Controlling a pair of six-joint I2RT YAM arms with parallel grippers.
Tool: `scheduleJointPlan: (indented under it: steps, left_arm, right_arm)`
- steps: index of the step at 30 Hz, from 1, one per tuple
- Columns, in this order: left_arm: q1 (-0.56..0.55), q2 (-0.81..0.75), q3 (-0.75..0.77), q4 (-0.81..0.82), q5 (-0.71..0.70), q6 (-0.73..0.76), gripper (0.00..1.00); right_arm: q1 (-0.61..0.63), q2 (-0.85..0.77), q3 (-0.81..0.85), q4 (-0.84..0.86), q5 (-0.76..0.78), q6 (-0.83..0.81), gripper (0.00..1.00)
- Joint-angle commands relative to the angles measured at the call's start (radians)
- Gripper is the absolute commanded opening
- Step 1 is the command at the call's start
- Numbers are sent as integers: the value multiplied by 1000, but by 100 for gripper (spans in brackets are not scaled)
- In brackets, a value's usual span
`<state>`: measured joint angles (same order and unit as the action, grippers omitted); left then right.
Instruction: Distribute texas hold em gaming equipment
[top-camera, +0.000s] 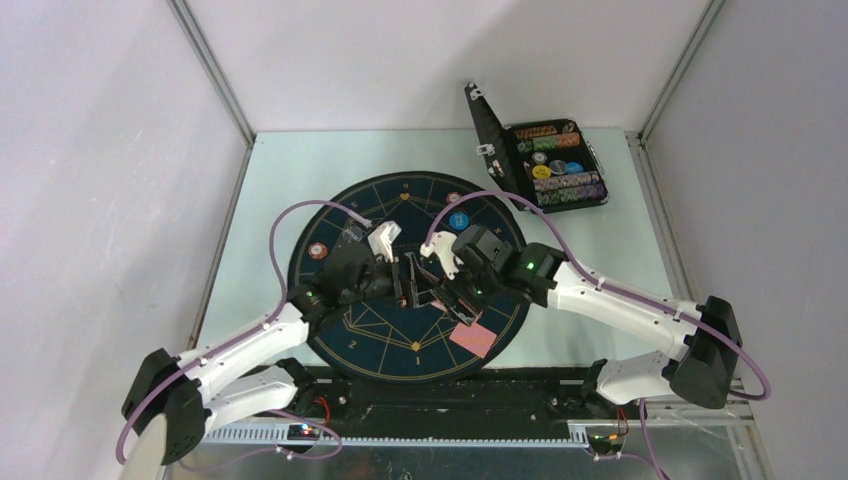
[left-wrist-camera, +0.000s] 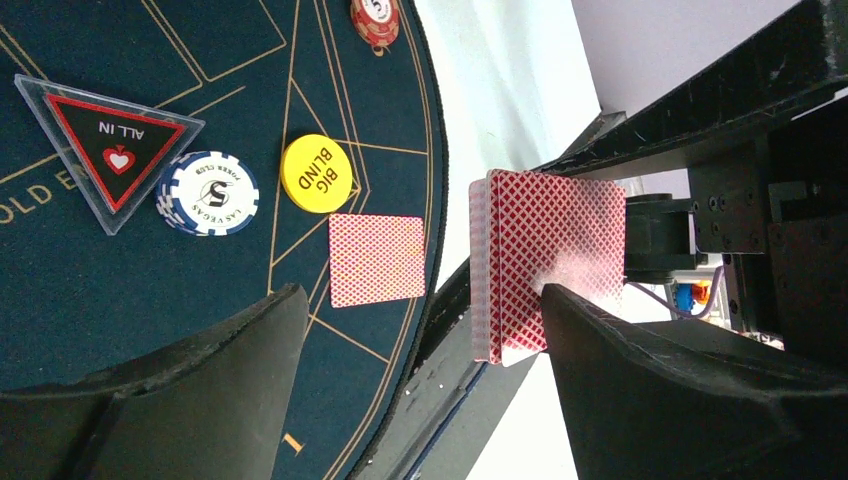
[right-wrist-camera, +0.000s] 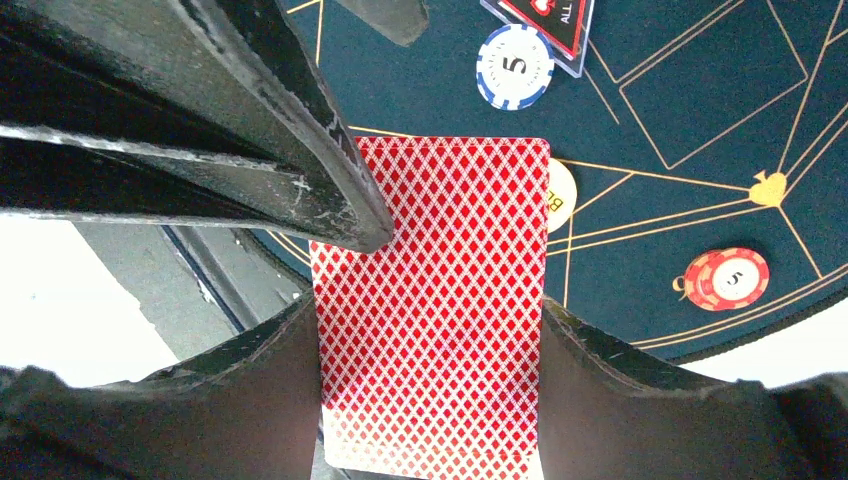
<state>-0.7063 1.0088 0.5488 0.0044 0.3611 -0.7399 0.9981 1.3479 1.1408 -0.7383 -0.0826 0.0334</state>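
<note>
Deck of red diamond-backed playing cards (right-wrist-camera: 440, 300): pinched in my right gripper (right-wrist-camera: 430, 330) over round dark-blue mat (left-wrist-camera: 100, 300). Left gripper (left-wrist-camera: 422, 300) spread beside it. Step, I judge: dealing; next, peel one card.

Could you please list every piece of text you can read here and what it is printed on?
"ALL IN": triangular marker
"BIG BLIND": yellow disc
"LAS VEGAS", "POKER CLUB", "5": blue chip
"5": red chip
"OLD E" (cut off), "1", "2": mat
Stored chips in the case: too small to read.
</note>
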Motion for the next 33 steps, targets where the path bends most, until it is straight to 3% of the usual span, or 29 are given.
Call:
scheduleJointPlan:
  steps: [1,5,8,18,23,26,29,33]
  left_arm:
    - [7,-40,18,-17,-11,30,91]
    - [7,-54,27,-12,5,26,88]
    - [7,-54,21,76,72,8,99]
    - [3,86,37,177,189,-17,100]
    - [-1,122,45,152,170,-5,100]
    - [4,109,52,55,101,27,99]
    - [17,83,44,7,65,35,96]
    - [32,72,35,3,57,27,83]
  right_arm:
    - [2,-42,16,46,12,0,0]
    - [3,-42,17,46,14,1,0]
    - [3,-37,16,46,15,3,0]
    - [2,-46,16,53,5,3,0]
    - [2,-48,17,55,4,3,0]
    - [3,-50,16,50,7,2,0]
    - [4,-51,15,48,9,3,0]
    - [2,-51,16,51,8,3,0]
